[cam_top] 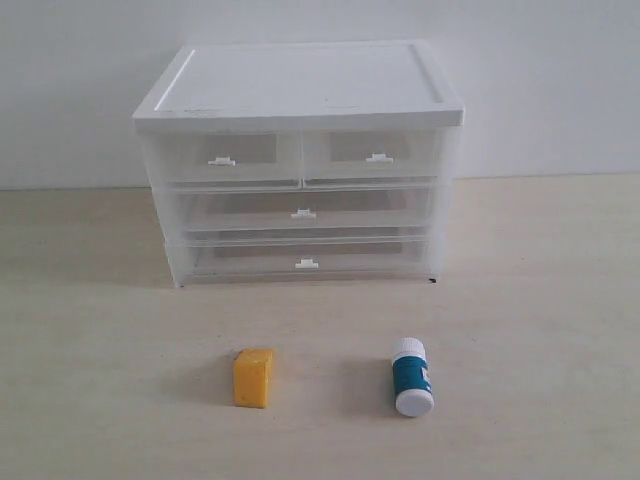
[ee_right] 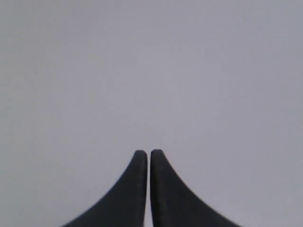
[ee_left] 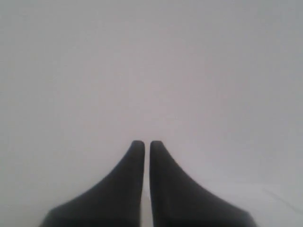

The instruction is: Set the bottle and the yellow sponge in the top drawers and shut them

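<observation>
The yellow sponge (cam_top: 253,377) stands on the tabletop, front and left of centre. To its right the bottle (cam_top: 411,376) lies on its side with a teal label and a white cap. Behind them is the white-topped cabinet (cam_top: 300,90); its top left drawer (cam_top: 222,158) and top right drawer (cam_top: 376,155) are both pushed in. Neither arm shows in the exterior view. My left gripper (ee_left: 147,144) is shut with nothing between its dark fingers and faces a blank pale surface. My right gripper (ee_right: 148,152) is likewise shut and empty before a plain grey surface.
Two wider full-width drawers (cam_top: 303,212) sit closed below the top pair. The light wooden table (cam_top: 540,300) runs back to a white wall (cam_top: 560,80) behind the cabinet.
</observation>
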Motion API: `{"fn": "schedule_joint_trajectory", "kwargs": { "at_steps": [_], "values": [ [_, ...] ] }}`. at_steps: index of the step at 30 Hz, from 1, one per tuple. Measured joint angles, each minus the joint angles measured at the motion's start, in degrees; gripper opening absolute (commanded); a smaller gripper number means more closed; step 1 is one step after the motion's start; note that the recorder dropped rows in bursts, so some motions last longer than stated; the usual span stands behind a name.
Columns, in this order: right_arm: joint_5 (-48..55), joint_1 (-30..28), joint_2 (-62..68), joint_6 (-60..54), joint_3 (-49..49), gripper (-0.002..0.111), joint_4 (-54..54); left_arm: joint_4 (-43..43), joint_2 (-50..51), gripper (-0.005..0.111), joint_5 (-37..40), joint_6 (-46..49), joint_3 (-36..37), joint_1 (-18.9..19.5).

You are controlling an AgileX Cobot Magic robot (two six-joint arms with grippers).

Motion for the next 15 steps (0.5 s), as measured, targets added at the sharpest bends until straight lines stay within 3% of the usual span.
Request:
{"fn": "schedule_joint_trajectory", "kwargs": {
  "at_steps": [3,6,12,15],
  "values": [
    [5.28,0.0,4.54,-1.49,-5.2,0.0,0.0,10.27,4.59,0.004,6.33,-8.56,-4.01,0.0],
    [10.08,0.0,9.5,-2.18,-8.99,0.0,0.0,23.75,8.56,0.004,7.18,-22.82,-5.28,0.0],
    [13.33,0.0,20.4,-2.56,-12.65,0.0,0.0,53.49,18.53,0.004,-7.99,-51.59,-9.44,0.1],
    [13.54,0.0,25.11,-2.56,-13.03,0.0,0.0,64.68,24.87,0.004,-12.74,-60.82,-13.15,0.1]
  ]
}}
